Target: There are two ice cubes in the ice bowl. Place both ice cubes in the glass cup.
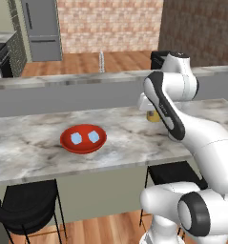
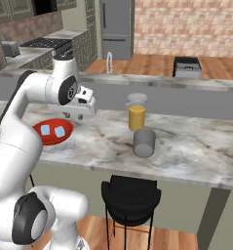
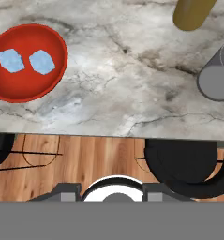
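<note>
The red ice bowl (image 1: 67,143) (image 2: 39,131) (image 3: 57,70) sits on the marble counter with two pale-blue ice cubes (image 1: 76,138) (image 1: 93,137) (image 3: 11,61) (image 3: 41,62) side by side in it. The clear greyish glass cup (image 2: 144,142) (image 3: 216,77) stands upright to the bowl's right, apart from it. My gripper (image 2: 77,116) (image 3: 111,191) hangs above the counter's near edge, between bowl and cup, pointing down. Its fingertips (image 3: 66,190) stand apart with nothing between them, so it is open and holds nothing.
A taller glass with orange liquid (image 2: 136,114) (image 3: 193,13) (image 1: 153,116) stands just behind the glass cup. Black stools (image 2: 131,193) (image 1: 27,202) sit under the counter's front edge. A raised ledge (image 2: 186,83) runs behind the counter.
</note>
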Motion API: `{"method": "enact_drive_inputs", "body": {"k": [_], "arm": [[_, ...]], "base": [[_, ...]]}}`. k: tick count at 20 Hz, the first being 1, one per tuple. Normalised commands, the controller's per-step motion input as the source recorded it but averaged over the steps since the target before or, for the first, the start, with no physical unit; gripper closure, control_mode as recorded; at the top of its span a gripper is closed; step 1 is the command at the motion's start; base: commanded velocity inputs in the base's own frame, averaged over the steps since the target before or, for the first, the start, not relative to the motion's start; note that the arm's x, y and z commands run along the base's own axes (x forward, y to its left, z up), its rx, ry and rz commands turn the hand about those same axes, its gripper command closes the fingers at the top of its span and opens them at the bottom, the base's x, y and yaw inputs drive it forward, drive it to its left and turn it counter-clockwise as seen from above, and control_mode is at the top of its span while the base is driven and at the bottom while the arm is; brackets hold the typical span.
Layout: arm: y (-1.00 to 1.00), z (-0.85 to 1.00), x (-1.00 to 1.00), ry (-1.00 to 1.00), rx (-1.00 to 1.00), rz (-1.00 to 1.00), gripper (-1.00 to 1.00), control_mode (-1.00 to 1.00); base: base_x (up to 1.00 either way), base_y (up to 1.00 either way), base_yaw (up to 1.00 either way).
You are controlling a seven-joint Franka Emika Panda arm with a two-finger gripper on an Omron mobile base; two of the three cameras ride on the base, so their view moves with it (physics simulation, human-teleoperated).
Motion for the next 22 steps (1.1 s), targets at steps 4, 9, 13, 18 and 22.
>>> {"method": "enact_drive_inputs", "body": {"k": [4, 9, 13, 18, 22], "arm": [[0.02, 0.0, -0.24, 0.0, 0.0, 0.0, -1.0, -1.0], [0.07, 0.0, -0.4, 0.01, 0.0, 0.0, -1.0, -1.0], [0.08, 0.0, -0.11, -0.01, 0.0, 0.02, -1.0, -1.0], [0.11, 0.0, -0.02, -0.01, 0.0, 0.02, -1.0, -1.0], [0.38, 0.0, 0.0, 0.0, 0.0, 0.0, -1.0, -1.0]], "base": [[0.0, 0.0, 0.0], [0.0, 0.0, 0.0], [0.0, 0.0, 0.0], [0.0, 0.0, 0.0], [0.0, 0.0, 0.0]]}}
